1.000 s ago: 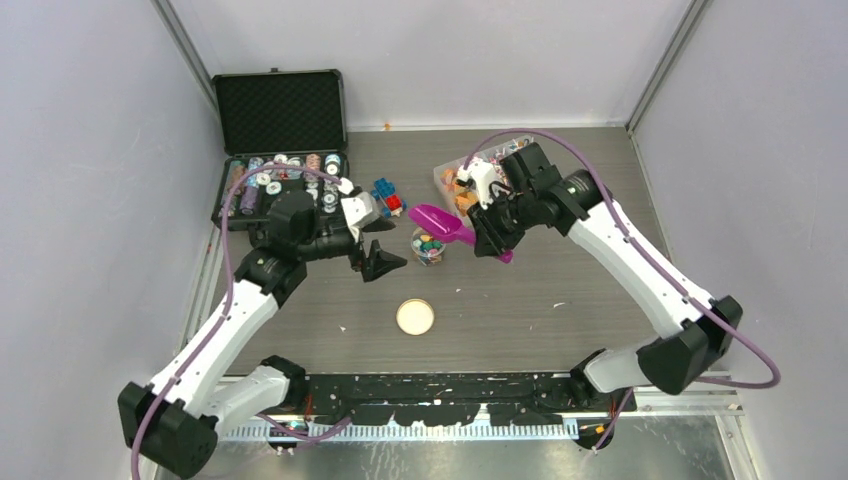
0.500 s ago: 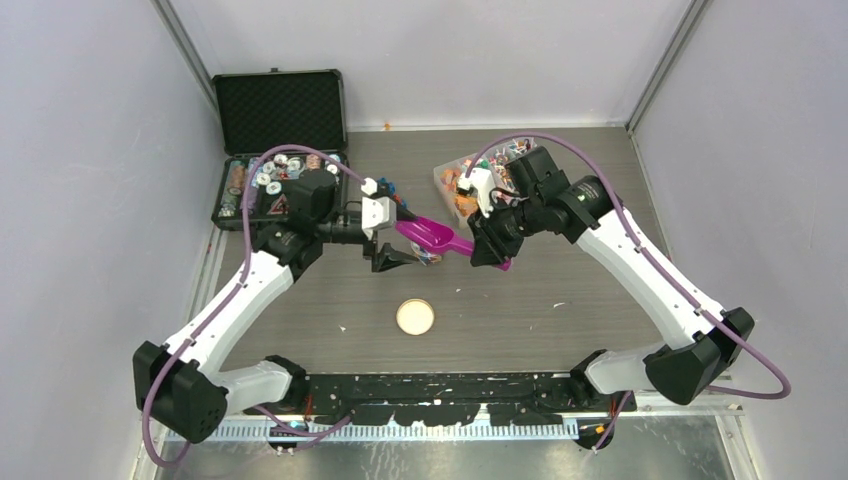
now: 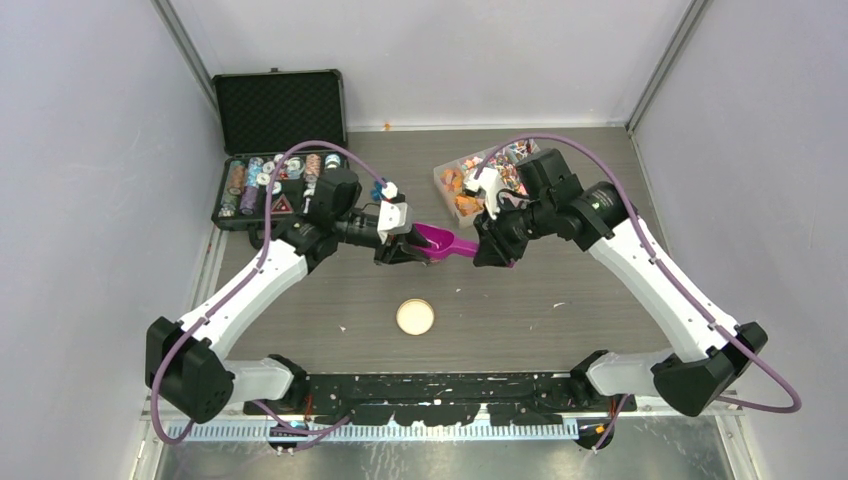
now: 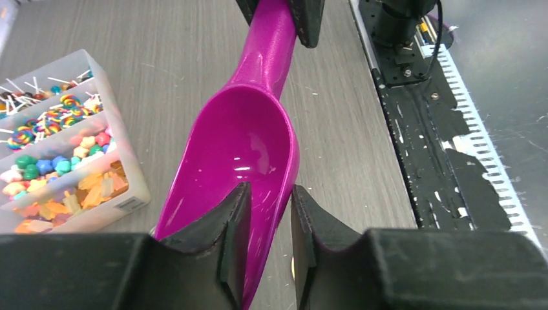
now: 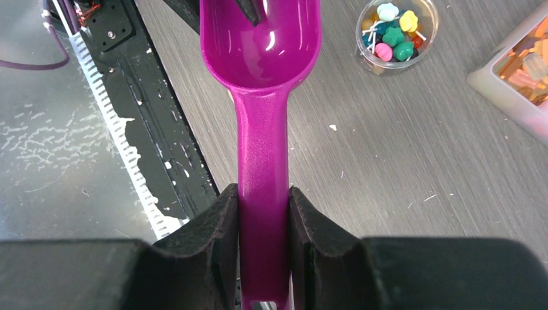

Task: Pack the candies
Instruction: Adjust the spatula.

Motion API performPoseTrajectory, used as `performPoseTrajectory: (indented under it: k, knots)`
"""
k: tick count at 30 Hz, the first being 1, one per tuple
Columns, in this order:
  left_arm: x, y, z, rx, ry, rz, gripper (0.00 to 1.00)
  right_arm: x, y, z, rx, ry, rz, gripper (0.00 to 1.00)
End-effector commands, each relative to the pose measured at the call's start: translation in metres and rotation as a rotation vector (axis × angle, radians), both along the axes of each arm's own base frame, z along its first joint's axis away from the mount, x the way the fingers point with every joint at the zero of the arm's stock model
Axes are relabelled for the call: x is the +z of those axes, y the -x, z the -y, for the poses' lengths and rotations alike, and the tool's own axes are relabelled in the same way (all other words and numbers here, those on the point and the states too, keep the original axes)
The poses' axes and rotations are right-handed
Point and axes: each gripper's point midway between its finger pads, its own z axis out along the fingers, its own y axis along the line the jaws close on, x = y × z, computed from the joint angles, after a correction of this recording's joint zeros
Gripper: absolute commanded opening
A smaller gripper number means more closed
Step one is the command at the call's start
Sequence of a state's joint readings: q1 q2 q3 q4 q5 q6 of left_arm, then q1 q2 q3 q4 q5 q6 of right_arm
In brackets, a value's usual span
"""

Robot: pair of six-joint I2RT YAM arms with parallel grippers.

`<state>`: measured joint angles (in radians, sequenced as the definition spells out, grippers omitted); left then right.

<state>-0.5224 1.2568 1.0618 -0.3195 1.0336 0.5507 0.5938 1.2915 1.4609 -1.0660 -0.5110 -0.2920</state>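
Observation:
An empty magenta scoop (image 3: 445, 241) hangs over the table's middle between both arms. My right gripper (image 5: 263, 213) is shut on its handle (image 5: 262, 148). My left gripper (image 4: 268, 213) has closed on the bowl's front rim, one finger inside the bowl (image 4: 239, 148) and one outside. Candies (image 5: 394, 29) in green, yellow, pink and blue fill a small clear jar (image 5: 428, 32) standing beside the scoop. More candies (image 4: 55, 168) lie sorted in a clear compartment box (image 3: 470, 180) at the back right. In the top view the jar is hidden under my left gripper (image 3: 408, 250).
A round cork disc (image 3: 415, 318) lies near the front centre. An open black case (image 3: 280, 110) with spool-like discs stands at the back left. The arms' black base rail (image 3: 450, 385) runs along the near edge.
My left arm swung right to the scoop and its jaws narrowed onto the bowl's rim. The right arm raised the scoop slightly, still holding the handle.

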Motion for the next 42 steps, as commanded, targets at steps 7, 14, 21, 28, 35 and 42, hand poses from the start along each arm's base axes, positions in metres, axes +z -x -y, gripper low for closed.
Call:
performPoseTrajectory:
  k: [7,14,21,28,35,42]
  knots:
    - [0.021,0.008,0.004,-0.053,0.005,-0.045,0.00,0.035,0.000,-0.016,0.019,-0.178,0.125,0.07]
    - [0.021,0.004,0.003,0.007,0.010,-0.093,0.00,0.041,-0.001,-0.020,-0.039,-0.301,0.177,0.42]
    - [0.025,0.015,0.002,-0.005,0.038,-0.156,0.00,0.041,0.002,-0.026,-0.050,-0.395,0.192,0.47]
    - [0.024,0.017,-0.005,-0.017,0.061,-0.221,0.00,0.032,0.007,-0.022,-0.009,-0.363,0.219,0.49]
    - [0.021,0.011,-0.018,0.018,0.071,-0.273,0.00,0.028,0.004,-0.013,-0.046,-0.328,0.248,0.53]
    - [0.019,0.013,-0.021,0.013,0.079,-0.261,0.00,0.035,0.008,-0.026,-0.018,-0.400,0.194,0.47]
